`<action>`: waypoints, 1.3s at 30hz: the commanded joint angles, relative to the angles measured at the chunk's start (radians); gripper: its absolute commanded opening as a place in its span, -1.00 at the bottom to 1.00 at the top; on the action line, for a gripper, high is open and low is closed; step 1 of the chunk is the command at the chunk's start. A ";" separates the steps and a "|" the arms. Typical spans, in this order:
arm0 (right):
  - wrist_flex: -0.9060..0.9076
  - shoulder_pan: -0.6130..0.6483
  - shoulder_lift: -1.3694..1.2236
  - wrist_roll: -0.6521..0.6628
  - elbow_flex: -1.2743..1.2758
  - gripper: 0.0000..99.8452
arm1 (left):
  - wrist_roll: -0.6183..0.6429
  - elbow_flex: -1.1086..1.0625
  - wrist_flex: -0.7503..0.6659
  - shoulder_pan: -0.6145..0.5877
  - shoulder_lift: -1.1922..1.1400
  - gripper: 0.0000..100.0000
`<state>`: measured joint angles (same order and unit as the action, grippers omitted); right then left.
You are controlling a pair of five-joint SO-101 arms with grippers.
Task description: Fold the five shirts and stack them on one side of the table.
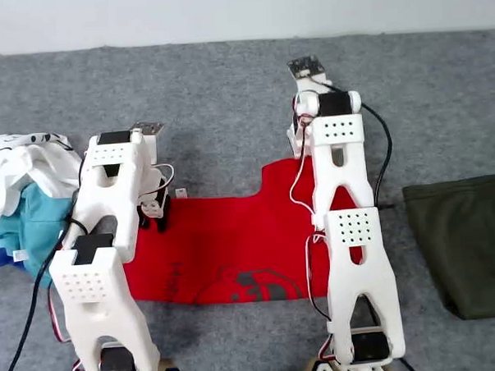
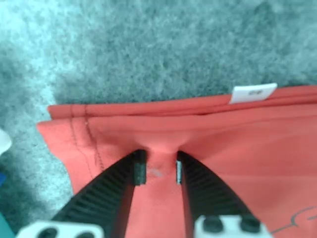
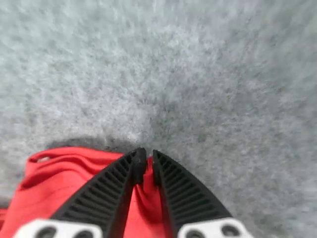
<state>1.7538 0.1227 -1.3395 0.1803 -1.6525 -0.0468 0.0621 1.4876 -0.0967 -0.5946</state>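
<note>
A red shirt (image 1: 234,248) with a dark print lies partly folded on the grey carpet between the two arms. My left gripper (image 2: 157,168) is part open on the red shirt (image 2: 237,144) near its left corner, close to a white label (image 2: 253,92). In the high view the left gripper (image 1: 154,212) sits at the shirt's left edge. My right gripper (image 3: 146,161) is shut on a fold of the red shirt (image 3: 64,178) at its far edge, near the raised flap (image 1: 282,177).
A pile of white, teal and blue shirts (image 1: 22,195) lies at the table's left edge. A folded dark green shirt (image 1: 468,242) rests at the right edge. Grey carpet (image 1: 227,96) stretches bare behind the arms.
</note>
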 commanded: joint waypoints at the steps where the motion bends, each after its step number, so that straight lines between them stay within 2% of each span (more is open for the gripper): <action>1: 0.045 0.008 0.120 0.018 -0.017 -0.98 | 0.006 0.012 -0.035 0.006 -0.025 -0.78; 5: 0.047 0.013 0.171 0.018 0.015 -0.98 | 0.006 0.012 -0.035 0.006 -0.025 -0.78; 22: 0.042 0.015 0.573 0.060 0.743 -0.98 | 0.005 0.012 -0.035 0.006 -0.025 -0.78; 30: 0.042 0.016 0.713 0.063 0.905 -0.98 | 0.005 0.012 -0.035 0.006 -0.026 -0.78; 39: 0.038 0.079 0.980 0.104 1.261 -0.98 | 0.005 0.012 -0.035 0.006 -0.026 -0.78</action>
<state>1.7553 0.1857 -0.4956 0.2601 -0.4603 -0.0468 0.0621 1.4876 -0.0967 -0.5946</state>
